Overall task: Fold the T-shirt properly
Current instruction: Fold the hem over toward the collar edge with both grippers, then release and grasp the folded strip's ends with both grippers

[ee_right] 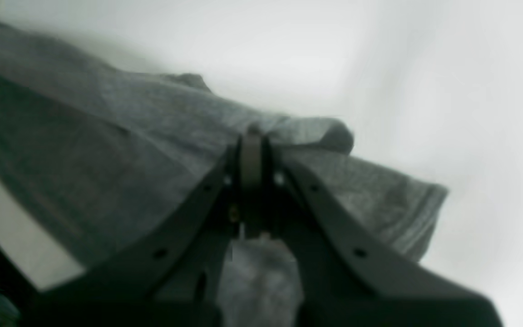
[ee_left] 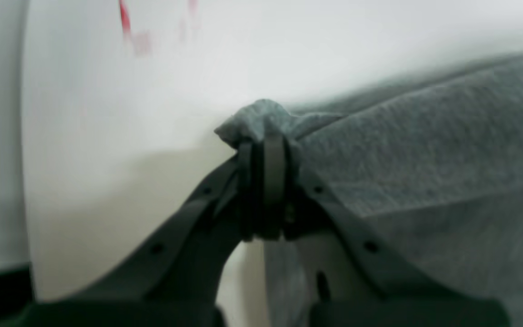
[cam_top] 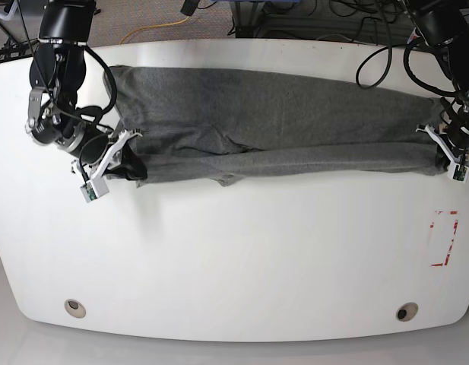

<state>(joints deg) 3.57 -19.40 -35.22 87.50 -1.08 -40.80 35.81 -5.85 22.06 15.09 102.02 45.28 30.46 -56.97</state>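
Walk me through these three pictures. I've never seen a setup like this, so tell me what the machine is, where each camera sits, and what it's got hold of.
This is a robot with two arms at a white table. The wide picture looks down from above. The other two come from small cameras mounted on each wrist, looking along the pincers.

A grey T-shirt lies across the table, stretched into a long band between the arms. It is the only loose thing there; a red mark sits near one edge.

The left gripper, on the right of the overhead picture, is shut on a bunched bit of the shirt's end. The right gripper, on the left of that picture, is shut on the other end. Both wrist pictures are blurry, so finer detail can't be told.
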